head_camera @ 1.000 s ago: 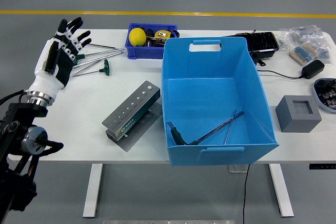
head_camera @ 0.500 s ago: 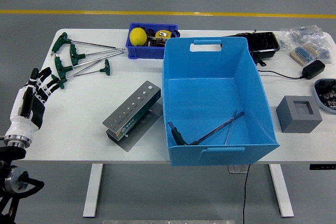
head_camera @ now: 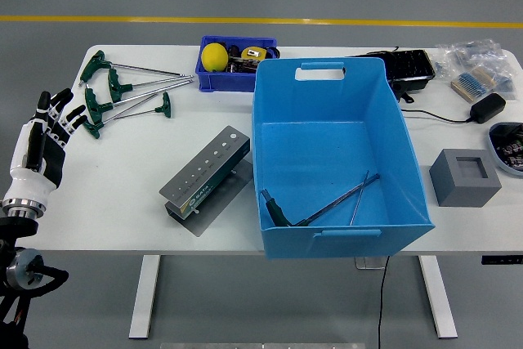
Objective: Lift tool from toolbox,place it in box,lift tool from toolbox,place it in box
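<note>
Several green-handled T-wrenches (head_camera: 122,91) lie on the table's far left. A grey metal tool holder (head_camera: 206,179) lies tilted in the middle, its slots empty. The big blue box (head_camera: 335,153) stands right of it, with a green-handled T-wrench (head_camera: 323,206) lying on its floor near the front. My left hand (head_camera: 45,140) hovers at the table's left edge, fingers spread, holding nothing, just left of the wrenches. No right arm shows.
A small blue bin (head_camera: 237,63) with a yellow ball (head_camera: 214,56) and small items sits at the back. A black tray (head_camera: 409,67), a charger (head_camera: 489,107), bagged parts (head_camera: 478,63) and a grey foam block (head_camera: 463,176) occupy the right side.
My left hand has drawn back from over the T-wrenches down to the table's left edge. The wrenches it covered are now in full view.
</note>
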`<state>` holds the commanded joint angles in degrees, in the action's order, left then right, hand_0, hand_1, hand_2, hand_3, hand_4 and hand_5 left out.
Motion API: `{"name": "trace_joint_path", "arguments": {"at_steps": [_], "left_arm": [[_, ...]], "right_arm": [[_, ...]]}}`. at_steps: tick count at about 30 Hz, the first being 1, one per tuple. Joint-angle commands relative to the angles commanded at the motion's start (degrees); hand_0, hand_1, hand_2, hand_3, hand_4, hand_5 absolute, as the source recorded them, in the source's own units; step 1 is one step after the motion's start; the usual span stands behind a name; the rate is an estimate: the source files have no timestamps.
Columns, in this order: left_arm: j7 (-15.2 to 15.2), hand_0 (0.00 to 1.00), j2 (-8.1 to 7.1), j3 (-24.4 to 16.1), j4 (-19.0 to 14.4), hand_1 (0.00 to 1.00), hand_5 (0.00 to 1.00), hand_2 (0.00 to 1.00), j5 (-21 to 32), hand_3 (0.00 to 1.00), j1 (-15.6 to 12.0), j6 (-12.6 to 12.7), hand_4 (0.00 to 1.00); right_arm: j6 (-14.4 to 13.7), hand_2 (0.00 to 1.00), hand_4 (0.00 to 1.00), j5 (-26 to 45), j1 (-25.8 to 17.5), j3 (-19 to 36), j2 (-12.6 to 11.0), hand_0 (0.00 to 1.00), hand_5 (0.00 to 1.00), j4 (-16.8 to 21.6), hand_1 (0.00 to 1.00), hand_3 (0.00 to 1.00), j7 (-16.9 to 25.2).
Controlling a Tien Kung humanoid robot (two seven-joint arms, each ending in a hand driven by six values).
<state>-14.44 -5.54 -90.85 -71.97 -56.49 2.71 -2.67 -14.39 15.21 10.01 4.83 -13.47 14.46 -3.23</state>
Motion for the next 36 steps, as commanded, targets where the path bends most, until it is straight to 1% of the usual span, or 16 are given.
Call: {"name": "trace_joint_path", "arguments": {"at_steps": [5,6,8,15,23,24,28,29,30,36], "left_arm": [[0.00,0.998,0.11,0.42,-0.36,0.998,0.876,0.998,-0.36,0.942,0.90,0.05,0.932],[0.08,0.998,0.20,0.48,-0.41,0.998,0.878,0.998,-0.43,0.984,1.07,0.00,0.934],[0.39,0.998,0.29,0.58,-0.37,0.998,0.878,0.998,-0.59,0.984,1.23,-0.31,0.934],[0.75,0.998,0.19,0.96,0.05,0.998,0.884,0.998,-0.45,0.987,0.52,-0.91,0.933],[1.01,0.998,-0.14,1.70,0.05,0.998,0.894,0.998,-0.35,0.986,0.86,-1.46,0.930],[1.13,0.997,-0.13,1.77,-0.01,0.957,0.904,0.998,-0.39,0.985,0.92,-1.69,0.940],[1.46,0.997,-0.15,2.07,-0.24,0.957,0.904,0.998,-0.65,0.985,1.11,-2.53,0.940],[1.50,0.997,-0.15,2.09,-0.25,0.957,0.904,0.998,-0.67,0.985,1.15,-2.63,0.940],[1.56,0.976,-0.13,2.11,-0.25,0.940,0.926,0.998,-0.64,0.981,1.27,-2.77,0.951],[1.96,0.976,-0.12,2.32,-0.21,0.940,0.926,0.998,-0.48,0.981,1.47,-3.29,0.951]], "right_arm": [[-0.01,0.779,0.802,0.55,-0.40,-0.21,-0.03,0.743,0.724,-0.05,0.709,0.578,0.23],[-0.03,0.777,0.802,0.15,-0.44,0.01,-0.02,0.741,0.724,-0.06,0.708,0.576,0.10],[-0.09,0.777,0.802,-0.71,-0.52,0.54,0.03,0.741,0.724,-0.09,0.708,0.576,-0.19],[-0.28,0.775,0.801,-2.15,-0.87,1.72,0.37,0.740,0.723,-0.16,0.706,0.580,-0.88],[-0.37,0.775,0.799,-2.00,-1.08,1.69,0.64,0.739,0.722,-0.15,0.706,0.579,-1.05],[-0.37,0.775,0.798,-1.89,-1.10,1.64,0.66,0.737,0.722,-0.15,0.706,0.579,-1.04],[-0.31,0.775,0.798,-1.20,-1.11,1.25,0.67,0.737,0.722,-0.14,0.706,0.579,-0.90],[-0.30,0.775,0.798,-1.06,-1.12,1.18,0.67,0.737,0.722,-0.14,0.706,0.579,-0.87],[-0.28,0.774,0.798,-0.83,-1.12,1.05,0.69,0.736,0.721,-0.14,0.705,0.579,-0.83],[-0.22,0.773,0.798,-0.41,-1.05,0.80,0.66,0.736,0.721,-0.13,0.705,0.579,-0.72]]}}
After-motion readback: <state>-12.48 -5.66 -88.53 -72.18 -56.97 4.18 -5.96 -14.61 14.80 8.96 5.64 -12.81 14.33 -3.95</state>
